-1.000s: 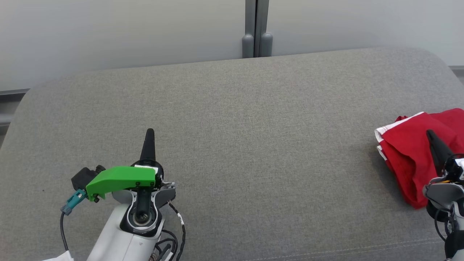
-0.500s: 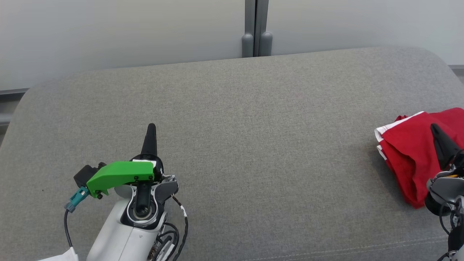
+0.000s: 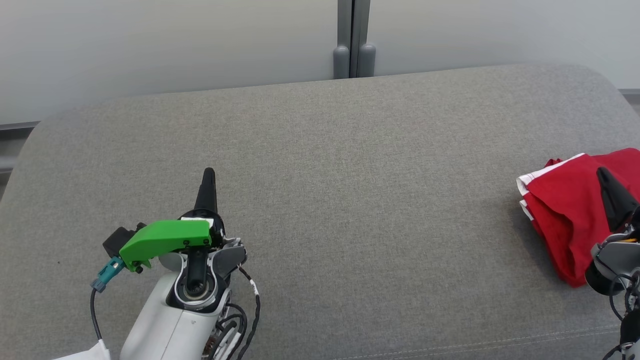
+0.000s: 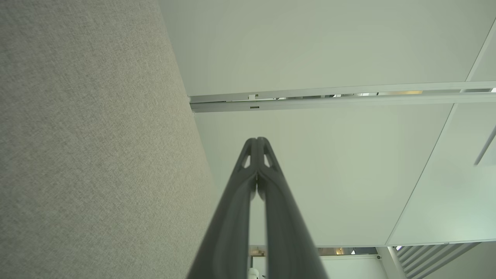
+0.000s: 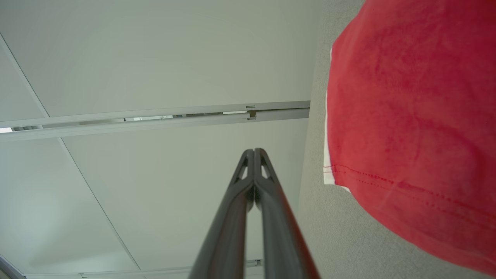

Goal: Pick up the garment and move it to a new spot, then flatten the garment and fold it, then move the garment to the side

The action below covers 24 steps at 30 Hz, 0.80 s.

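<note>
The garment (image 3: 570, 215) is red with white trim and lies folded at the right edge of the grey cushion (image 3: 350, 190). In the right wrist view the garment (image 5: 410, 128) lies along the right side. My right gripper (image 3: 602, 172) is shut and empty, raised above the garment with its dark tip pointing away from me; its fingers (image 5: 254, 152) meet at the tips. My left gripper (image 3: 208, 173) is shut and empty too, held over the cushion's near left part, far from the garment. In the left wrist view its fingertips (image 4: 256, 140) are pressed together.
A pale wall with a grey vertical joint (image 3: 354, 40) stands behind the cushion. The cushion's rounded far edge (image 3: 200, 92) and its stitched near edge (image 3: 475, 345) bound the surface. A green bracket (image 3: 167, 240) sits on my left wrist.
Both arms have crept slightly away from me, the left gripper's tip rising a little in the head view. The garment has not moved.
</note>
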### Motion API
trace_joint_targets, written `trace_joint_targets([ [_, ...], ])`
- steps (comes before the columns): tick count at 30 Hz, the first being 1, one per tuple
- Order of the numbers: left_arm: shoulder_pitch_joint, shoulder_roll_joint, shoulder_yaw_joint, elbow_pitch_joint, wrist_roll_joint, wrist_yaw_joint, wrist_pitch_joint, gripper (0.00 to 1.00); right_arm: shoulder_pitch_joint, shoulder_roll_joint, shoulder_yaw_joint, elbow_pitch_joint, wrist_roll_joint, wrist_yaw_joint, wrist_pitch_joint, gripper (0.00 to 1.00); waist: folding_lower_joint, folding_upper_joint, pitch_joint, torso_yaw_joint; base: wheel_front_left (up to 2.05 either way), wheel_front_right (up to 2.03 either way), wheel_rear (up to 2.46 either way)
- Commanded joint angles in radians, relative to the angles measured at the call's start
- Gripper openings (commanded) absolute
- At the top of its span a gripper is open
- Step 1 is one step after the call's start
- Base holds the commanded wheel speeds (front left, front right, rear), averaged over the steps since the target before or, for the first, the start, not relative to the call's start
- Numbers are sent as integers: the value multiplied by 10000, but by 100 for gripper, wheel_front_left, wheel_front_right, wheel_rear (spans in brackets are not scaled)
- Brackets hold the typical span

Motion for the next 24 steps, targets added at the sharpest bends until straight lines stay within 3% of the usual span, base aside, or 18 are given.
trace_joint_targets([
  [1, -130, 7, 7, 3, -88, -22, -37, 0, -80, -48, 2, 28, 106, 4, 16, 0, 0, 0, -1, 0, 0, 0, 0],
  [24, -129, 7, 9, 0, -88, -22, -37, 0, -60, -72, 56, 28, 141, 4, -31, 0, 0, 0, -1, 0, 0, 0, 0],
])
